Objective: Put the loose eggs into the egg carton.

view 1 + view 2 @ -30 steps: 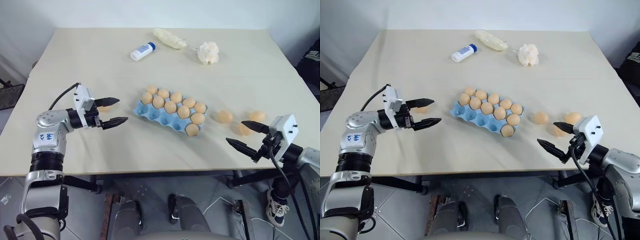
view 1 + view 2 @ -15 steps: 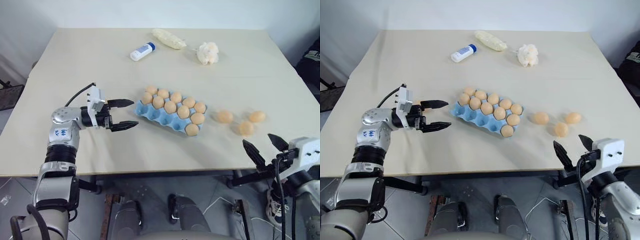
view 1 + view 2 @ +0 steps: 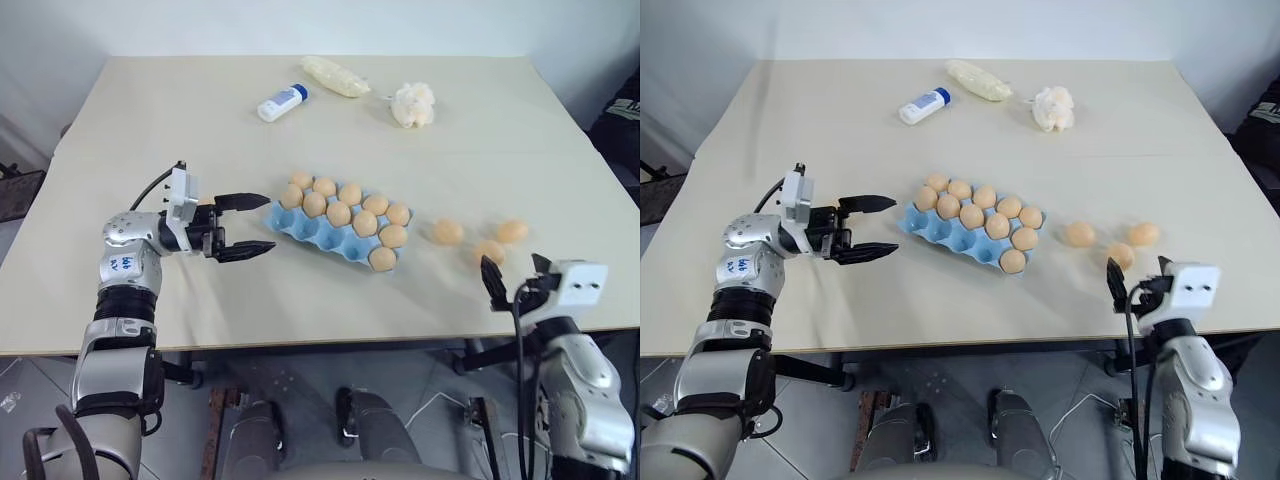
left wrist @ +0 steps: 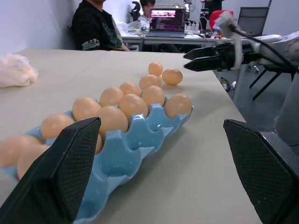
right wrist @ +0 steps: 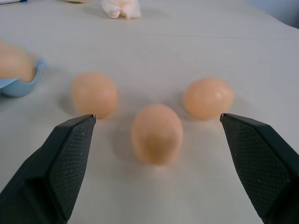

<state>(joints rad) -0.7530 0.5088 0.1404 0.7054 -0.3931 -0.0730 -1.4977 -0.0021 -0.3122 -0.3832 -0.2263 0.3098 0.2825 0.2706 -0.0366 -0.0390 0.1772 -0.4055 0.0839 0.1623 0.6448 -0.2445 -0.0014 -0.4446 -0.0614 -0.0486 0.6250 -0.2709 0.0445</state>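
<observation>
**Right end effector lined up on the nearest loose egg**

Your right end effector (image 5: 156, 128) sits low at the near right edge of the surface (image 3: 200, 130), jaws spread wide, nothing in them. The loose eggs (image 3: 489, 251) lie just beyond it, three in a cluster to the right of the egg carton (image 3: 340, 225). The middle egg (image 5: 156, 133) is nearest, dead ahead between the jaws, its long axis running away from you. Your left end effector (image 3: 255, 222), also released and empty, hangs just left of the carton, well apart from those eggs. The right arm is clearly nearer.
</observation>
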